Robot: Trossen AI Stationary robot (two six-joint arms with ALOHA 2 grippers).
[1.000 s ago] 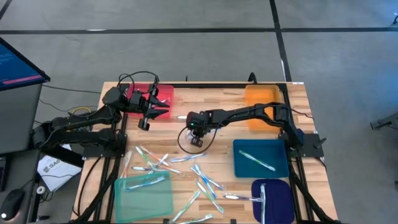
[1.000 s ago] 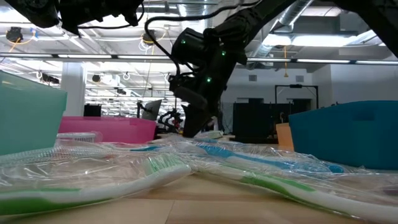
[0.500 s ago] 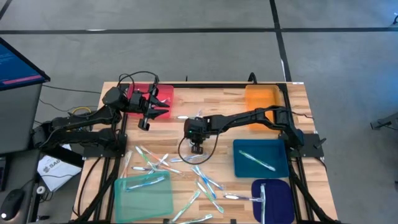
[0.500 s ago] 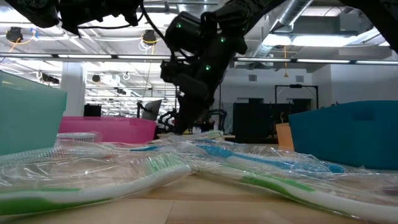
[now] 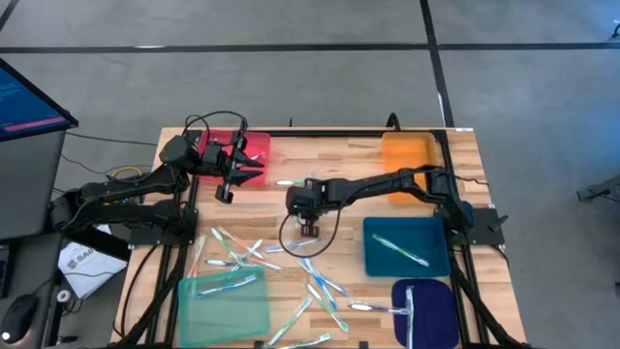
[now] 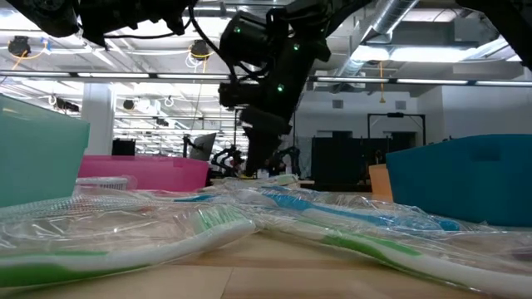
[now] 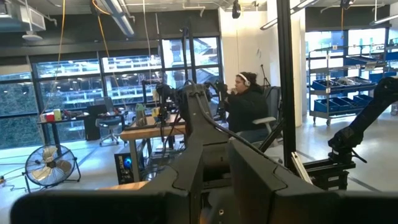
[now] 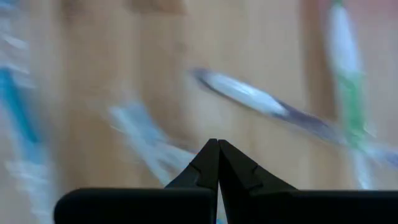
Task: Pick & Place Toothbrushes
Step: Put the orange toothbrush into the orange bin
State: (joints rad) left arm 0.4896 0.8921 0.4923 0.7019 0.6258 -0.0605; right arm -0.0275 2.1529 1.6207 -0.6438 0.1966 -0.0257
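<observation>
Right wrist view alone shows the right gripper (image 8: 218, 163) jaws closed, empty, above scattered toothbrushes (image 5: 291, 262).

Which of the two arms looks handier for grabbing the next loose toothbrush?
Probably the right: its gripper hangs, fingers shut, right beside the loose toothbrushes. The left gripper waits, open, by the pink tray.

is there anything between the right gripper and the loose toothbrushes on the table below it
Nothing visible blocks it. The right gripper hangs over bare wood at the far edge of the scattered toothbrushes, its fingers shut and pointing down at them. The left gripper waits apart over the pink tray.
</observation>
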